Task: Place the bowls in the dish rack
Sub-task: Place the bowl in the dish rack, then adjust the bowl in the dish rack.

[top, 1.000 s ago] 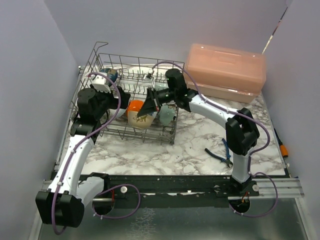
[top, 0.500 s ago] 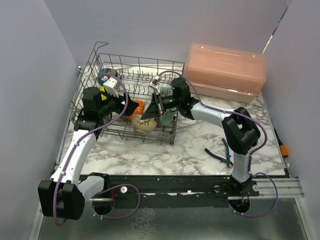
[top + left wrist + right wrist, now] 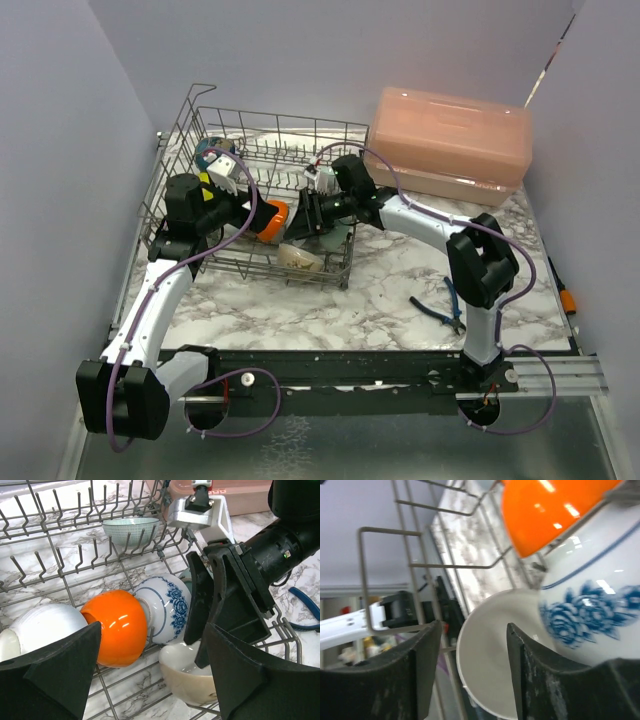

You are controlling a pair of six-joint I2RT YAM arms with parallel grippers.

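The grey wire dish rack (image 3: 290,117) holds several bowls. At its front lies a beige bowl (image 3: 300,258), tipped on the wires. My right gripper (image 3: 300,220) stands open over that bowl's rim, not gripping it; the right wrist view shows the pale bowl (image 3: 490,675) between spread fingers (image 3: 427,665). Beside it rest an orange bowl (image 3: 112,627), a blue-patterned bowl (image 3: 162,607) and a white bowl (image 3: 42,625). A teal bowl (image 3: 130,530) stands farther back. My left gripper (image 3: 152,630) hangs open and holds nothing, just left of the orange bowl (image 3: 272,219).
A pink lidded box (image 3: 450,140) sits right of the rack at the back. Blue-handled pliers (image 3: 440,310) lie on the marble table near the right arm. A small orange item (image 3: 568,298) lies at the table's right edge. Another bowl (image 3: 210,150) sits in the rack's back left.
My right gripper lowered the beige bowl into the rack's front, then opened and let it go. The left arm shifted a little right and toward the front and has since stayed put.
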